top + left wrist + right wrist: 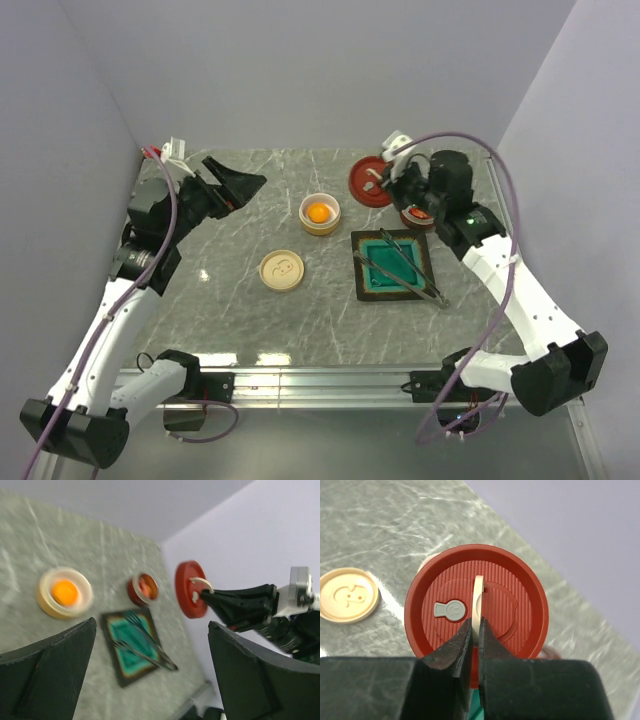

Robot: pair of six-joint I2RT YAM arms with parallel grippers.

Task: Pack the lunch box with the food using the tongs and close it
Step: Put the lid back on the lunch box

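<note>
My right gripper [387,180] is shut on the cream loop handle [479,592] of the red lid [368,184], holding it off the table at the back right. The red lunch box bowl [416,213] sits just right of it, partly under my right wrist, with orange food [145,586] inside. A cream bowl [320,214] holds the round orange piece [319,212]. The silver tongs [412,272] lie across the teal tray [357,268]. My left gripper [237,184] hovers open and empty at the back left, well away from the bowls.
A cream lid [281,270] lies flat on the marble table [220,310], left of the tray. Grey walls close in the back and both sides. A metal rail runs along the near edge.
</note>
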